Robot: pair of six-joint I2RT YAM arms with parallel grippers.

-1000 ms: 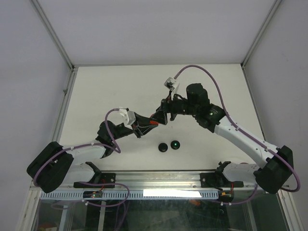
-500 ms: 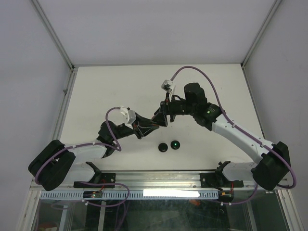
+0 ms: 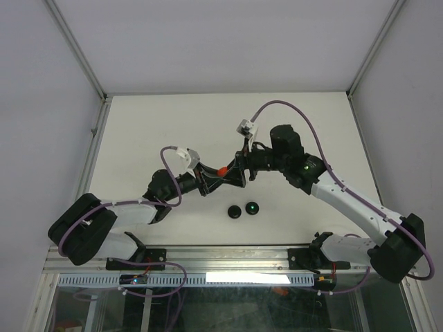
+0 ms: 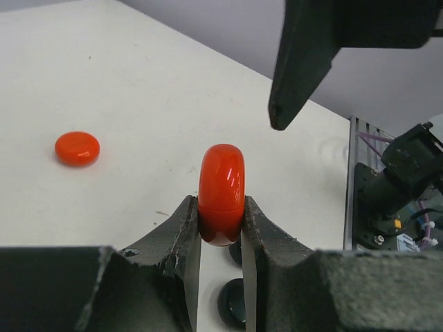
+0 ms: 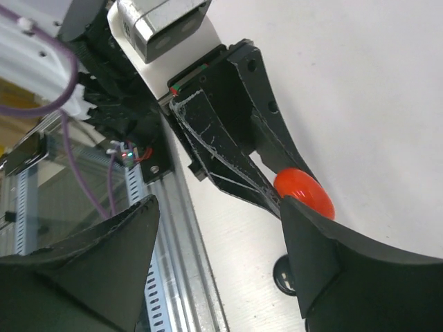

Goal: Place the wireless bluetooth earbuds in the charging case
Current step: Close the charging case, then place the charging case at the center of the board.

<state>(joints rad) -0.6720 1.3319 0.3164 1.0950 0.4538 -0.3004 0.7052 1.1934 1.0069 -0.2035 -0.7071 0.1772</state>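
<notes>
My left hand [image 4: 221,205] pinches a glossy red rounded plastic case [image 4: 221,176].
My right hand [image 5: 218,207] gapes wide at its one o'clock.

Case [image 4: 221,187] glossy red; disc [image 4: 77,148] orange-red; table [image 4: 138,83] white; jaws black.

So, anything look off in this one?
Nothing spilled or damaged. The left gripper pinches a closed red case on edge, off the table; the right gripper hangs open beside it. Oddly, no earbuds show in any view.
</notes>
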